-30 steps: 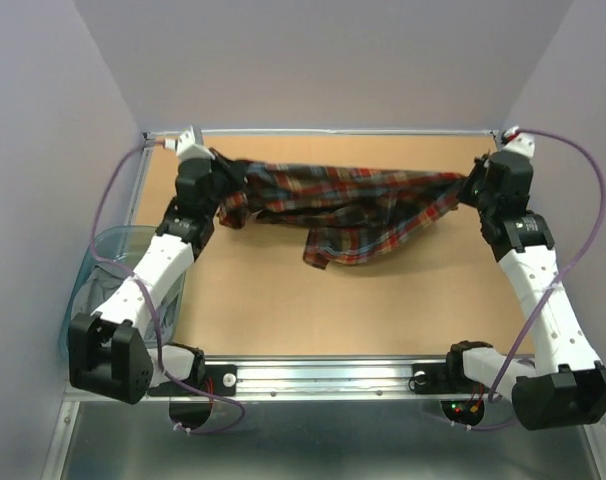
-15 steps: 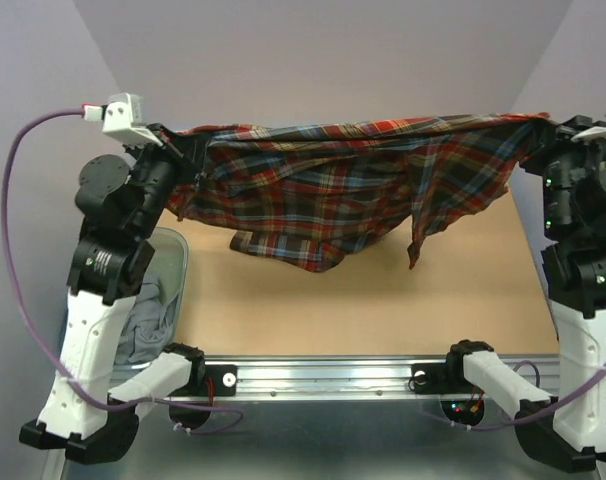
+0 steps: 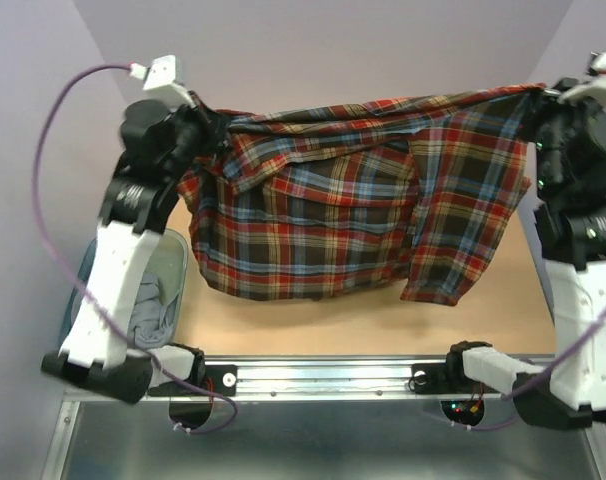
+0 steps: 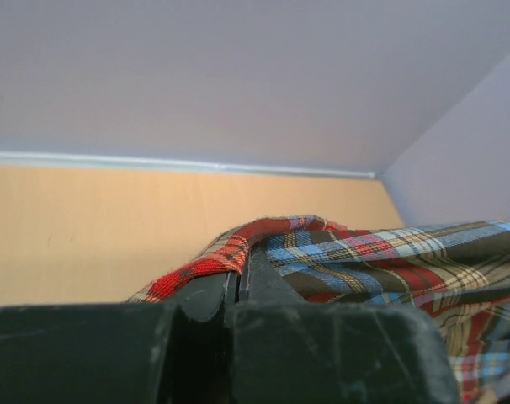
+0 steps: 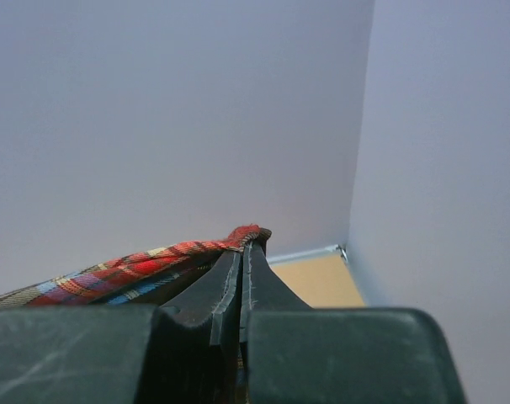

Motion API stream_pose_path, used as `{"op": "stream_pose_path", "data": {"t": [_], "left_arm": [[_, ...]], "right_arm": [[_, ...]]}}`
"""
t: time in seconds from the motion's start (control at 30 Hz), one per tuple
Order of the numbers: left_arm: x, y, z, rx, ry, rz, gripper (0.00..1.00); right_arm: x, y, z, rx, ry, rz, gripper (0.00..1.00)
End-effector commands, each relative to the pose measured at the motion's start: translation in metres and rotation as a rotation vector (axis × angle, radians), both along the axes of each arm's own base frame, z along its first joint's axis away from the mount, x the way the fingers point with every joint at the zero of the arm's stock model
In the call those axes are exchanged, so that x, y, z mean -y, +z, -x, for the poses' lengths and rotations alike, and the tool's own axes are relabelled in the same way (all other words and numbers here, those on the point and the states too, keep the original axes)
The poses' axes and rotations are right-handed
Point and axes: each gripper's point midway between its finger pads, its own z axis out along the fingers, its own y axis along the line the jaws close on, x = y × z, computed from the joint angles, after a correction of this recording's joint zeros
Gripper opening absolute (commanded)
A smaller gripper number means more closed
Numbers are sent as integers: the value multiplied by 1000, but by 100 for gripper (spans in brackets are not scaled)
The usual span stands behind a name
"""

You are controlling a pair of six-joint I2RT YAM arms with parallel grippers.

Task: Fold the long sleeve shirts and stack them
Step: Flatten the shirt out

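- The plaid shirt (image 3: 333,210) hangs in the air above the bench (image 3: 283,325); it is pulled out wide, from the far left to the far right.
- The left fingers (image 3: 209,124) are closed tight on the top left edge of the shirt; in the left wrist view a red fold of cloth lies over their tips.
- The right fingers (image 3: 545,96) are closed tight on the top right corner of the shirt; in the right wrist view a thin red edge of cloth is pinched between their tips.
- Both sets of fingers are up high, the right ones higher than the left; the top edge of the shirt runs between them and dips a little in the middle.
- The shirt has red, dark brown, blue and yellow squares; its body hangs down like a curtain; a loose flap hangs low on the right side.
- I cannot tell if the bottom of the shirt touches the bench.
- The left arm (image 3: 118,270) stands tall at the left side; the right arm (image 3: 583,300) stands tall at the right side.
- The bench is light brown; a shiny metal rail (image 3: 323,377) runs along its near edge.
- A clear blue bin (image 3: 178,262) sits just left of the bench, partly behind the left arm; a grey cloth (image 3: 148,322) lies inside it.
- A purple cable (image 3: 41,180) loops out from the top of the left arm.
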Motion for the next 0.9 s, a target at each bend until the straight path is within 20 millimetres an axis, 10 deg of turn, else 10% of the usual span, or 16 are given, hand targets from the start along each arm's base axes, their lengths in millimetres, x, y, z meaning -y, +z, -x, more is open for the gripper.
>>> {"op": "stream_pose_path", "data": {"t": [0.0, 0.17, 0.33, 0.47, 0.57, 0.63, 0.87], "left_arm": [[-23, -64, -75, -126, 171, -80, 0], [-23, -99, -148, -165, 199, -43, 13], [-14, -115, -185, -227, 153, -29, 76], [-17, -112, -172, -238, 153, -45, 85], [-25, -120, -147, -261, 168, -63, 89], [-34, -139, -125, -304, 195, -79, 89], [-45, -229, -44, -468, 179, -117, 89]], "right_arm": [[20, -30, -66, -85, -126, 36, 1], [23, -112, -165, -289, -178, 53, 4], [27, -162, -223, -388, -226, 34, 66], [9, -170, -213, -405, -125, -30, 81], [-9, -213, -198, -504, -35, -97, 84], [-18, -219, -178, -519, 12, -142, 84], [-31, -343, -90, -822, 10, -328, 83]]}}
